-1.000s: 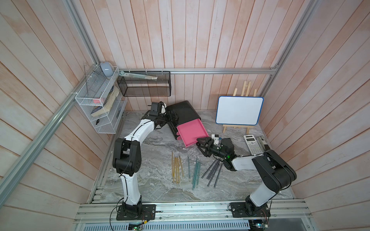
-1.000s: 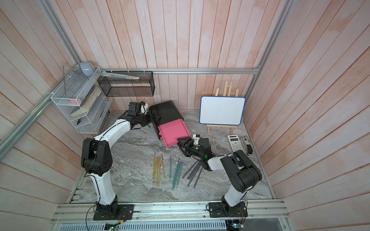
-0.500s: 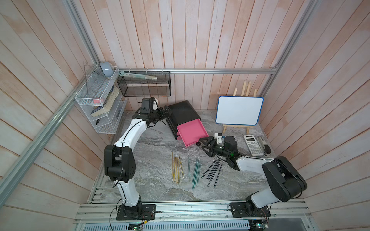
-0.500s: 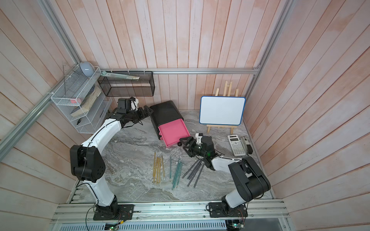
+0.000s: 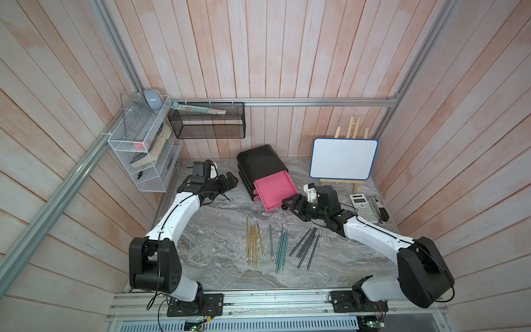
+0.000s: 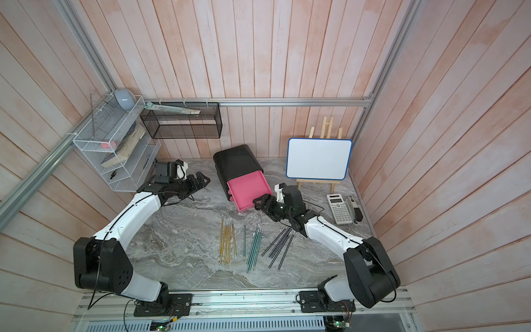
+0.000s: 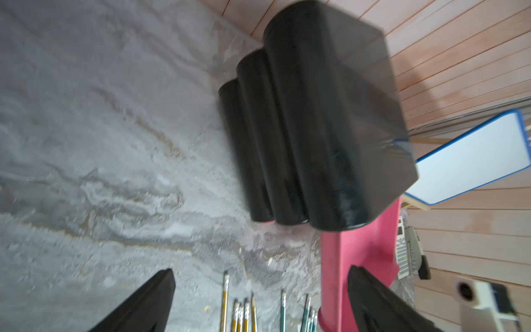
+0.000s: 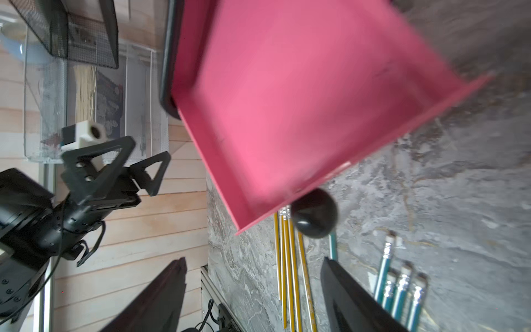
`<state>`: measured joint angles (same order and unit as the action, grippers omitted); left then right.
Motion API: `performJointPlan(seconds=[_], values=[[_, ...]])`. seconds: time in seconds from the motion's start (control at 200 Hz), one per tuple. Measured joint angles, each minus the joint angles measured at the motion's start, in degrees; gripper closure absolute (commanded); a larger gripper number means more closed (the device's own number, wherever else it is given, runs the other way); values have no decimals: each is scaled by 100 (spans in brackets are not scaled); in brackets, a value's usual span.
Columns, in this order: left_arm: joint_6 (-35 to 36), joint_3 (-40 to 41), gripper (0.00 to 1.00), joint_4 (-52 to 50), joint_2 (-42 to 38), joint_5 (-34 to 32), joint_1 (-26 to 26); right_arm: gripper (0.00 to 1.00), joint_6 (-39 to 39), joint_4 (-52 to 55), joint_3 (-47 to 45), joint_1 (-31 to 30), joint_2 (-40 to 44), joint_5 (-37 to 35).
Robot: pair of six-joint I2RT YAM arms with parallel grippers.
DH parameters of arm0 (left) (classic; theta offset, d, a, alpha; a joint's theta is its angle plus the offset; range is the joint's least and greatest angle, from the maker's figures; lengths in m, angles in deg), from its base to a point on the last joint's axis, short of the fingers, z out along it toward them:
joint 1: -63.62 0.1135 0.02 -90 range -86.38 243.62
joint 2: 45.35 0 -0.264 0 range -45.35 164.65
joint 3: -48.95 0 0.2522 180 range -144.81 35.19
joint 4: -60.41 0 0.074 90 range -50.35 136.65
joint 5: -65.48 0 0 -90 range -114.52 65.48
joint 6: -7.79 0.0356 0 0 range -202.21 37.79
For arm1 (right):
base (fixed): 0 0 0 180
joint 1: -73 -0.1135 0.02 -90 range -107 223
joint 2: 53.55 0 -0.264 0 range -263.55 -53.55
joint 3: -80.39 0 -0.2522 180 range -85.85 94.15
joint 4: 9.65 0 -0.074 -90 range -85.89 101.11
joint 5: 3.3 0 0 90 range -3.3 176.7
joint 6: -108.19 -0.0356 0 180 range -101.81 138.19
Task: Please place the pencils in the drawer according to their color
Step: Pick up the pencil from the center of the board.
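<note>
**A:** Where's the sort at?

**B:** Early. The cabinet (image 5: 260, 161) sits upper centre in both top views, against the back wall. Its top pink drawer (image 5: 273, 189) stands pulled out and is bare inside. The two below look shut. No pencil is in yet.

**A:** And the pencils?

**B:** All on the marble table (image 5: 218, 258), lower centre, below the open drawer. The yellow pencils (image 5: 253, 241) are left, the teal pencils (image 5: 282, 247) mid and the black pencils (image 5: 306, 244) right. One lone teal pencil (image 5: 271, 240) lies between the yellow and the other teal ones. My read: one drawer is open, and every pick plus the other two drawers is left.

**A:** Jaws?

**B:** The right gripper (image 8: 254, 260) has its jaws wide apart and empty. The drawer's knob (image 8: 314, 212) is just ahead of the tips, not touching. The left gripper (image 5: 230, 181) is just left of the cabinet, jaws apart, empty, clear of it.
</note>
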<state>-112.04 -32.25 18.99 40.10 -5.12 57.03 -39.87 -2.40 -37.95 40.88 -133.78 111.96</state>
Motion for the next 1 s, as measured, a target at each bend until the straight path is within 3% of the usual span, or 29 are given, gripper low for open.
performJointPlan(seconds=[0.155, 0.37, 0.61, 0.83, 1.0], values=[[-44, 693, 1, -273, -487, -264, 0, 25, 623, 809, 1071, -960, -382, -522], [-170, 916, 1, -450, -730, -490, 350, 27, 1368, 2002, 2922, -1945, -1775, -1526], [-295, 938, 1, -385, -728, -321, 1287, 36, 1720, 3154, 4872, -2319, -3440, -2516], [-341, 1134, 0, -144, -726, 63, 1432, 41, 1786, 4089, 6317, -2450, -4693, -3099], [-348, 1331, 1, -101, -726, 258, 1447, 47, 1751, 4505, 6815, -2452, -5243, -3401]])
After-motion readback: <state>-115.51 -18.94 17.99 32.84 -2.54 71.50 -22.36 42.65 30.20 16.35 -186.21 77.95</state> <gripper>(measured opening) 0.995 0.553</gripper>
